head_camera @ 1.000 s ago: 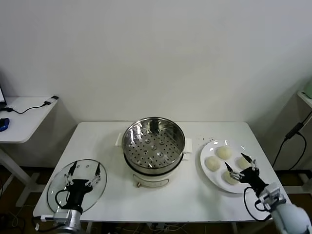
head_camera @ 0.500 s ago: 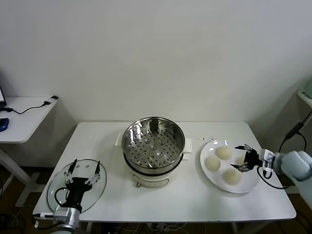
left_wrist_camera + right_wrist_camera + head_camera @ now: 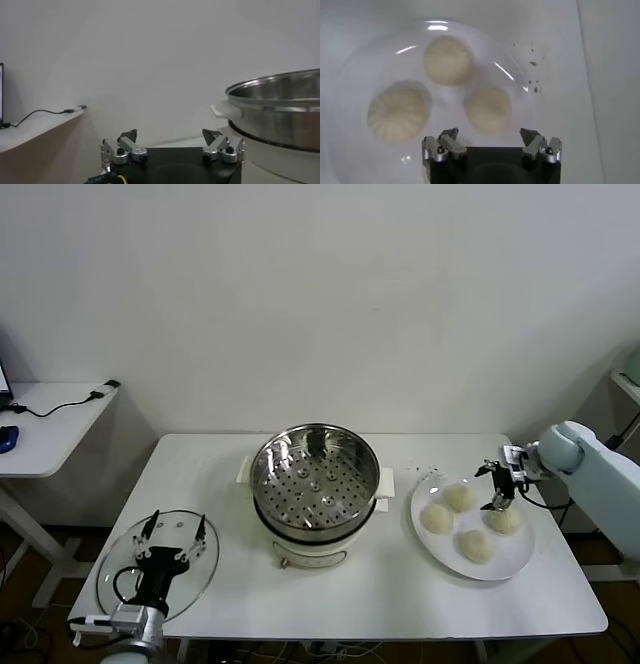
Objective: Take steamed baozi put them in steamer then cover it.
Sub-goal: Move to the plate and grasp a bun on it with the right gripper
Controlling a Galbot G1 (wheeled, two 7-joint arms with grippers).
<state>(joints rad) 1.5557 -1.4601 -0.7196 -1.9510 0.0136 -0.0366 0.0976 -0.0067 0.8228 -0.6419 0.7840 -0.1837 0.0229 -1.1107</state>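
The steamer [image 3: 315, 484], a shiny steel pot with a perforated tray, stands uncovered at the table's middle; its wall also fills one side of the left wrist view [image 3: 280, 115]. Several steamed baozi [image 3: 459, 496] lie on a white plate [image 3: 445, 556] to its right. My right gripper [image 3: 500, 484] hovers open over the plate's far right part, between two baozi, holding nothing. Three baozi show under it in the right wrist view, the closest one [image 3: 489, 109] just ahead of the right gripper [image 3: 489, 134]. The glass cover [image 3: 115, 574] lies at the front left, and my left gripper [image 3: 172, 534] stands open over it.
The white table [image 3: 330, 594] carries everything. Dark crumbs [image 3: 425, 469] lie beside the plate's far edge. A higher side table [image 3: 50, 419] with a cable stands off to the left. A white wall closes the back.
My right arm has swung from the table's front right corner down and back, bringing its gripper over the plate's far right part. The left arm has stayed still.
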